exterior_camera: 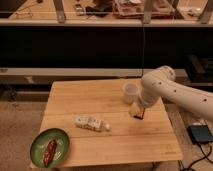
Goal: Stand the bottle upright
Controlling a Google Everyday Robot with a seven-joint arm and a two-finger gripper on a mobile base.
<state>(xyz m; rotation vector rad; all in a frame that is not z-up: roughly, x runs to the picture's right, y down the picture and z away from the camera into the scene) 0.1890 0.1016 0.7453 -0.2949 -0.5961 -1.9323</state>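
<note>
The bottle (91,123) lies on its side near the middle of the wooden table (75,100). It is clear, with a pale patterned label, and its white cap points right. My gripper (137,113) hangs from the white arm (165,90), which reaches in from the right. It points down well above the tabletop, to the right of the bottle and a little behind it, clear of it. It is open and holds nothing.
A translucent whitish cup (130,93) stands upright just behind the gripper, close to the arm. A green plate (50,146) with a brown food item sits at the table's front left corner. A dark device (201,133) lies on the floor at right.
</note>
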